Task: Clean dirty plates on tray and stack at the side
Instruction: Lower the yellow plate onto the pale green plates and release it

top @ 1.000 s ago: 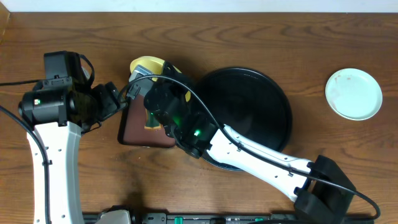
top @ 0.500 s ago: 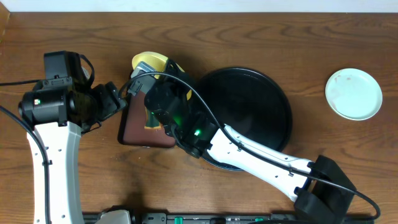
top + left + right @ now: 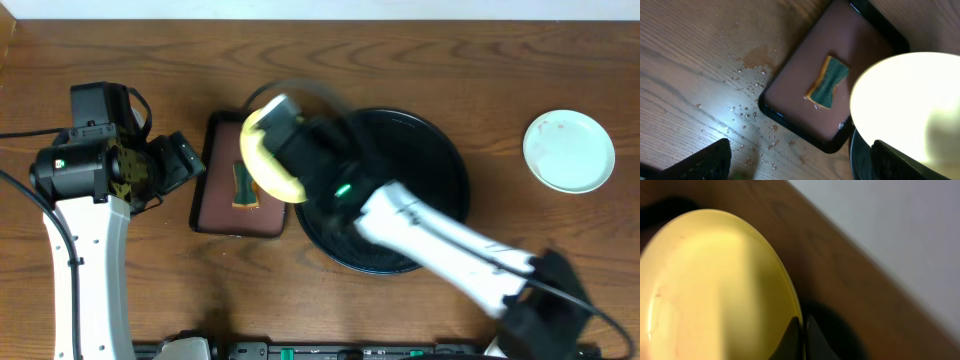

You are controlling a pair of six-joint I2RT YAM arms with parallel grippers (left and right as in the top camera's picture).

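My right gripper (image 3: pixel 296 150) is shut on the rim of the pale yellow plate (image 3: pixel 262 152) and holds it tilted in the air, over the left edge of the large round black tray (image 3: pixel 440 160). The plate fills the right wrist view (image 3: pixel 715 285), fingers (image 3: pixel 801 330) pinching its rim, and glows at the right of the left wrist view (image 3: pixel 910 110). A pale mint-blue plate (image 3: pixel 569 150) with a faint smear lies on the table at far right. My left gripper (image 3: pixel 800 162) is open and empty, above the wood left of the brown tray.
A rectangular dark brown tray (image 3: pixel 222 190) holding a green-and-yellow sponge (image 3: pixel 245 186) lies left of the black tray; both show in the left wrist view, tray (image 3: pixel 800 95) and sponge (image 3: pixel 828 82). Water drops (image 3: pixel 747 82) spot the wood beside it.
My right arm has swung right and come down with the yellow plate, moving off the brown tray toward the black tray and uncovering the sponge. The left arm has not moved.
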